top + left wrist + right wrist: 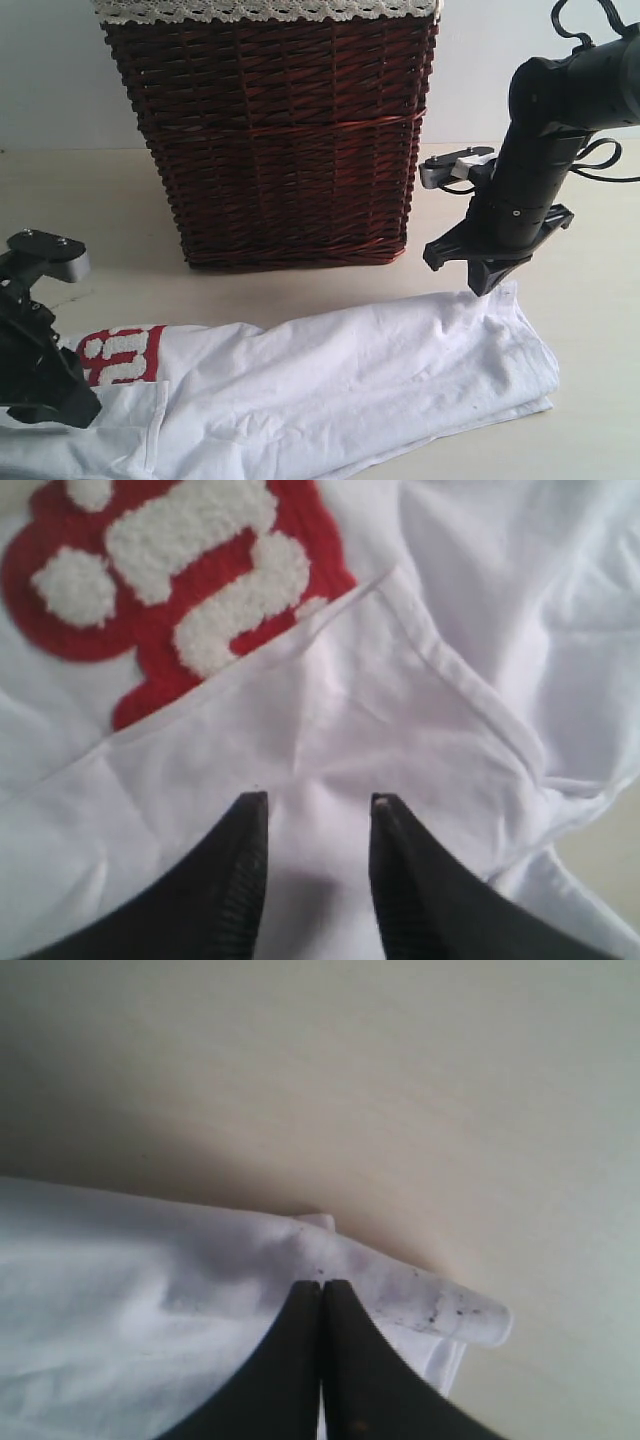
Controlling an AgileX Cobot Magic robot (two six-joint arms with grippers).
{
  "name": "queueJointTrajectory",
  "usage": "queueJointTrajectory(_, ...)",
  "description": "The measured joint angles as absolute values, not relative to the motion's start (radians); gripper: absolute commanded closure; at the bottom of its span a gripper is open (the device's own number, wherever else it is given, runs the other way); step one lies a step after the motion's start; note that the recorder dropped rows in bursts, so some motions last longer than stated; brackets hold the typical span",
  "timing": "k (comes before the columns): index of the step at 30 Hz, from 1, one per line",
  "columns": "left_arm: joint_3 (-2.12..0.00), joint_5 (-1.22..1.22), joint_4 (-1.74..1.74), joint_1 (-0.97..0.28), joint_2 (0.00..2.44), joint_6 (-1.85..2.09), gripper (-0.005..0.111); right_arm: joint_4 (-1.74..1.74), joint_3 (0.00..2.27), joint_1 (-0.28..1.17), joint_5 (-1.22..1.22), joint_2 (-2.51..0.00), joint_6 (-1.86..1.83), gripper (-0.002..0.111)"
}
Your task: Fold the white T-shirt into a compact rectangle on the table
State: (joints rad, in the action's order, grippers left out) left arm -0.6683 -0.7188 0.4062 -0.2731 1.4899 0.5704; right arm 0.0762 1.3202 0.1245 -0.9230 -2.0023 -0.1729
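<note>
The white shirt (340, 380) is lying on the table (590, 300), stretching from side to side in a long, wrinkly bundle. One layer is lying folded over another. A red patch (120, 355) with fuzzy white letters is showing near the left end, and a folded edge is partly covering it. The table is looking pale and flat.

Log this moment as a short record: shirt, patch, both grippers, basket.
white T-shirt: lies rumpled in a long band on the table, not yet a compact rectangle
red patch: fuzzy white letters, one corner under a folded flap
left gripper: open, over the cloth beside the patch
right gripper: shut, tips at the shirt's opposite end; whether it pinches cloth cannot be told
wicker basket: upright behind the shirt
</note>
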Motion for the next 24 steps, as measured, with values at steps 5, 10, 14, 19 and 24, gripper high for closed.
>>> queueJointTrajectory(5, -0.738, -0.704, 0.5, -0.271, 1.563, 0.877, 0.065, 0.078, 1.32, 0.125, -0.923, -2.002, -0.173, 0.108)
queueJointTrajectory(10, -0.766, -0.652, 0.478, -0.271, 1.61, 1.165, 0.068, 0.078, 1.32, 0.125, -0.923, -2.002, -0.173, 0.108)
queueJointTrajectory(14, -0.754, -0.701, 0.454, -0.271, 1.665, 1.323, 0.068, 0.078, 1.32, 0.125, -0.923, -2.002, -0.178, 0.108)
queueJointTrajectory(19, -0.749, -0.607, 0.438, -0.271, 1.678, 1.391, 0.067, 0.083, 1.32, 0.125, -0.923, -2.002, -0.191, 0.108)
queueJointTrajectory(24, -0.749, -0.648, 0.432, -0.271, 1.718, 1.432, 0.067, 0.092, 1.32, 0.125, -0.923, -2.002, -0.195, 0.108)
